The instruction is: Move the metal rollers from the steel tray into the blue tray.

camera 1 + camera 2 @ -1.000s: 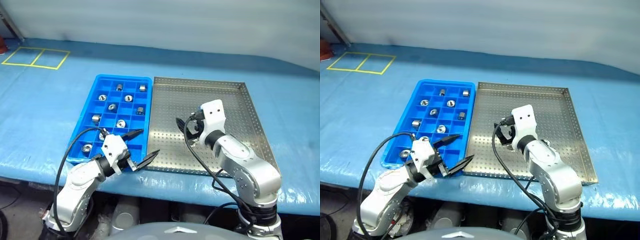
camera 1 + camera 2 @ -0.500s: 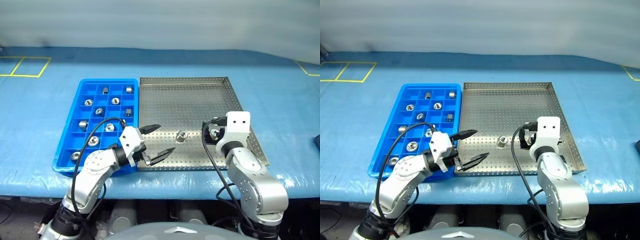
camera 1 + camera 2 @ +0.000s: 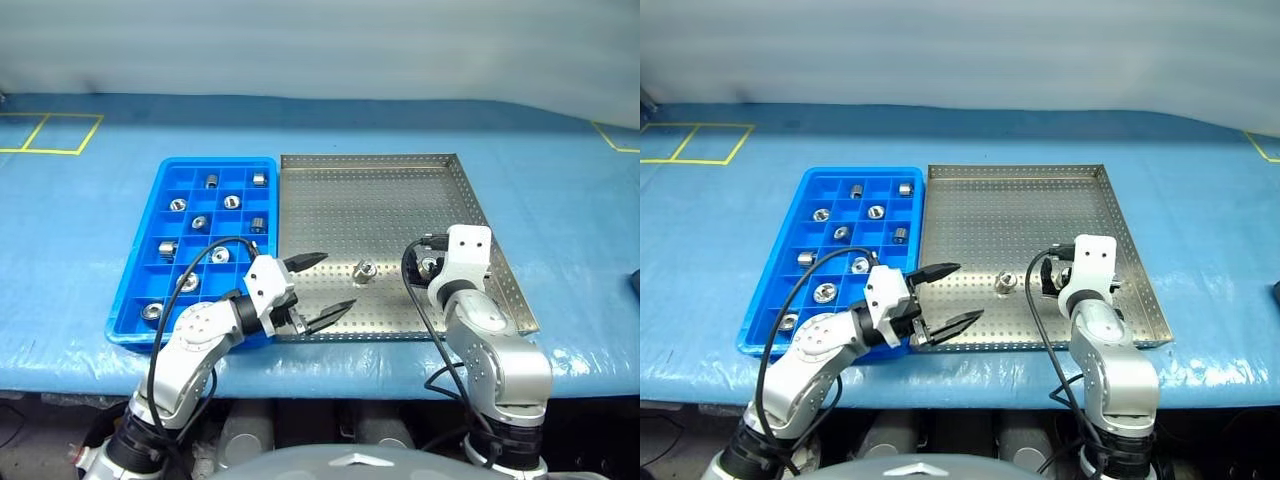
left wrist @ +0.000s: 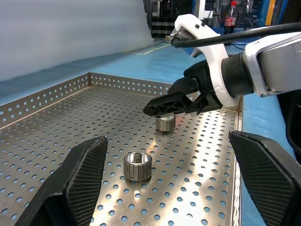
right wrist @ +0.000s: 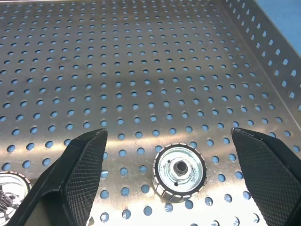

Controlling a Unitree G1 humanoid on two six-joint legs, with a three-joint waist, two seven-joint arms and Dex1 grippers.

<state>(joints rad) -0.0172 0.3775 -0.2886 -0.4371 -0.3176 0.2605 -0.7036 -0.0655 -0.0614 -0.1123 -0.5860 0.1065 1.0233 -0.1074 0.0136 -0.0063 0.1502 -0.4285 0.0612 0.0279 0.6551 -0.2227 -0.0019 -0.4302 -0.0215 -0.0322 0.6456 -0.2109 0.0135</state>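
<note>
Shiny perforated steel tray

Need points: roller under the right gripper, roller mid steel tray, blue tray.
roller under the right gripper (image 5: 180,171): right wrist view, on its top face beside the central hole.
roller mid steel tray (image 3: 364,271): left eye view, on its body.
blue tray (image 3: 131,283): left eye view, on its left outer wall.

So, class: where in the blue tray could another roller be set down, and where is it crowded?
In the blue tray, some cells along the outer left wall are bare, as are the near-row cells beside the left gripper. The middle columns hold most of the metal rollers.
</note>
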